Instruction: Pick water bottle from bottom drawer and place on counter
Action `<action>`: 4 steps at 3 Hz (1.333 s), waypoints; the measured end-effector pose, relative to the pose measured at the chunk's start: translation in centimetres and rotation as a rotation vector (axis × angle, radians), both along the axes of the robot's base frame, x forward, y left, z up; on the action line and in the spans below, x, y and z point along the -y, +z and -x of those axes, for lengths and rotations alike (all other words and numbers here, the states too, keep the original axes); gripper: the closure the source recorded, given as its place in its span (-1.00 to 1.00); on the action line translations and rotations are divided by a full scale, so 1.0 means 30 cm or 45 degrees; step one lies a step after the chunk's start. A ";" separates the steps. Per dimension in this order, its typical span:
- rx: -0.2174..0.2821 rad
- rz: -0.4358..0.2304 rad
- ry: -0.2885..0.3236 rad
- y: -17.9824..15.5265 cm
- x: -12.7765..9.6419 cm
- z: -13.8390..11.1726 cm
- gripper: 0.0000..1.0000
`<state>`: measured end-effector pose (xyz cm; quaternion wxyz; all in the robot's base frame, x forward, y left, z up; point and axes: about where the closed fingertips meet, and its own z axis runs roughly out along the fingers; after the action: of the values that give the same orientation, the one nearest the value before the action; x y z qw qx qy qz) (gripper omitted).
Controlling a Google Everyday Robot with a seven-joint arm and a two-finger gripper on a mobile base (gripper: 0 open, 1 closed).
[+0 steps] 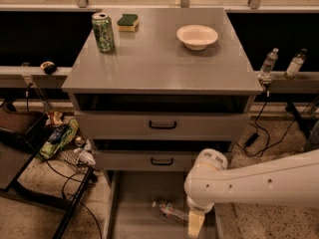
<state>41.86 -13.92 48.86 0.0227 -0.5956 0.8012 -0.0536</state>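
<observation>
A: Nearest first. What's in the bottom drawer [130, 199]?

B: It stands open, grey floor showing. One item inside: the water bottle [172, 210], on its side, near the floor's middle.

A: End effector?

B: The end effector [195, 226] hangs over the drawer's right part, just beside the bottle's right end. Contact: cannot tell. Spread or pressed together: cannot tell. It is carried by a white arm [259, 180] coming in from the right.

A: Behind that?

B: Two drawer fronts [163, 125] with black handles, one above the other. Then the worktop [164, 63]: a green can [103, 32] upright at rear left, a sponge [128, 22] just beside it, and a white bowl [197, 36] mouth up at rear right. Off to the right, two slim bottles [268, 62] stand on a ledge.
</observation>
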 end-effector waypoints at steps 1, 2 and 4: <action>-0.038 0.008 -0.033 -0.104 0.006 0.022 -1.00; -0.042 0.022 -0.038 -0.118 0.007 0.016 -1.00; 0.000 -0.097 -0.055 -0.412 0.016 -0.192 -1.00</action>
<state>47.63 -14.41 36.50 0.0441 -0.5769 0.8153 -0.0234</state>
